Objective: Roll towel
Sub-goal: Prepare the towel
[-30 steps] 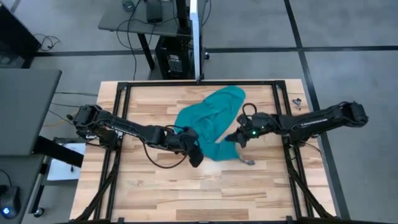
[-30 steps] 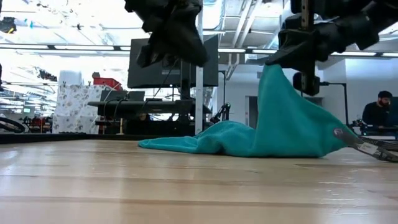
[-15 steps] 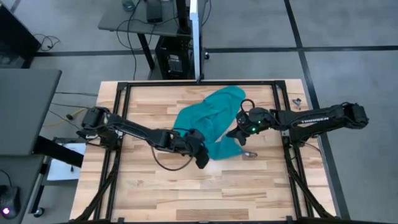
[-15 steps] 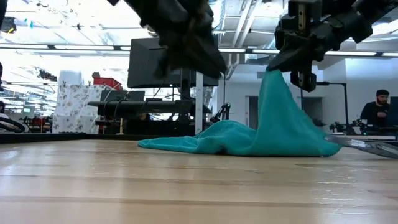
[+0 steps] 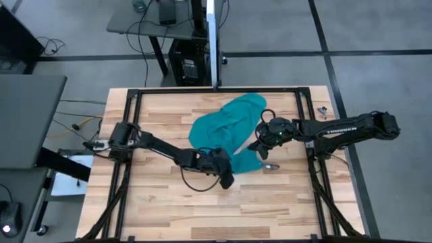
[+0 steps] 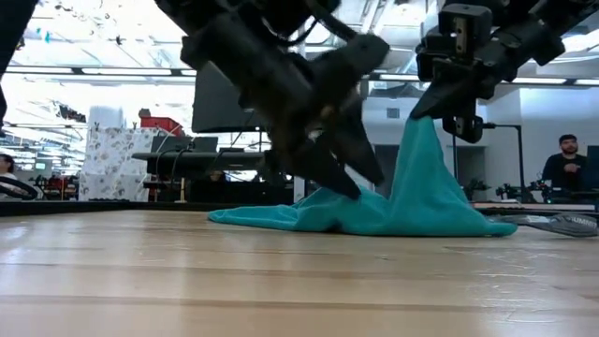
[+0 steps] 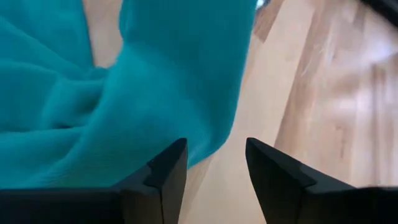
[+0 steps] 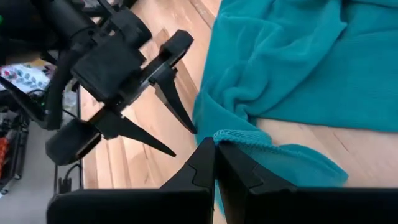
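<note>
The plain teal soft cloth towel (image 5: 226, 129) lies crumpled mid-way across the light wooden surface (image 5: 169, 209). The right tool (image 8: 214, 144), clamped shut on a hem, lifts it into a peak, probably to straighten it for rolling. The left tool (image 7: 214, 163), fingers parted and empty, reaches for the near edge. Lettering on the right arm is unreadable.

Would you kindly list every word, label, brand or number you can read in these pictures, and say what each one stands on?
"TROSSEN": pale lettering along the right arm's forearm in the high view, small and only just readable.
Patterned boxes in the room behind the table, low view: print too small to read.
The towel: no label or text shows.
Nothing else legible in any view.
</note>
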Controlling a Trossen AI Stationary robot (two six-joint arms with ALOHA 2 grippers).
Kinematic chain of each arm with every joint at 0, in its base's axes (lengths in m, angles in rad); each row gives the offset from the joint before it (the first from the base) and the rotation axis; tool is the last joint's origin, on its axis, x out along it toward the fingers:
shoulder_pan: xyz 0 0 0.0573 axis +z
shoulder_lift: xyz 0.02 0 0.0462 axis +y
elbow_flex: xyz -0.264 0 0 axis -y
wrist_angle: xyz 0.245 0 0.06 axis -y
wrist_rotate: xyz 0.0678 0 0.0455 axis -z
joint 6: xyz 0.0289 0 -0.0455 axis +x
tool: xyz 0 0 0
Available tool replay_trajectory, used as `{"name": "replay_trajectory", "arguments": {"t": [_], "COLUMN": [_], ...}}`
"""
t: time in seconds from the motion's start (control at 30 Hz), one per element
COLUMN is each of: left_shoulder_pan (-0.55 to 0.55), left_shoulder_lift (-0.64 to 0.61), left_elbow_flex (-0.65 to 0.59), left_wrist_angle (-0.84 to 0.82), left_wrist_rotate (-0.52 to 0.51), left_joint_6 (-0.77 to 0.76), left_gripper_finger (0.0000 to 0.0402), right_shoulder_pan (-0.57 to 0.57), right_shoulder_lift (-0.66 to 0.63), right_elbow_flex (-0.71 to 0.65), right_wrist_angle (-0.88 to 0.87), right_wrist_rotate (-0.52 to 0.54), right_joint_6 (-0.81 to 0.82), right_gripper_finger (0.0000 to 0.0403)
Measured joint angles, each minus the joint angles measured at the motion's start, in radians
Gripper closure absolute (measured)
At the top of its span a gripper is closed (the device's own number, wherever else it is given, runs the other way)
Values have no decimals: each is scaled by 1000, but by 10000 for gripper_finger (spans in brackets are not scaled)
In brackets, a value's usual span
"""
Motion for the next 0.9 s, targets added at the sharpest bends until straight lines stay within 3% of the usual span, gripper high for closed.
{"name": "replay_trajectory", "arguments": {"t": [0.17,0.3,0.4,0.5,0.73,0.9], "left_shoulder_pan": [18,39,46,62,128,137], "left_shoulder_lift": [26,-35,-105,-180,-318,-347], "left_elbow_flex": [100,220,310,364,372,372], "left_wrist_angle": [-80,-338,-571,-698,-835,-911], "left_wrist_rotate": [19,80,79,54,43,54], "left_joint_6": [49,129,197,242,252,309], "left_gripper_finger": [253,253,253,253,253,253], "right_shoulder_pan": [34,142,239,336,509,612], "right_shoulder_lift": [0,0,8,22,110,292], "right_elbow_flex": [0,0,0,0,0,0], "right_wrist_angle": [36,36,59,115,301,533], "right_wrist_rotate": [-56,-77,-71,-45,60,61], "right_joint_6": [-10,-19,-20,-7,178,369], "right_gripper_finger": [403,403,403,403,403,403]}}
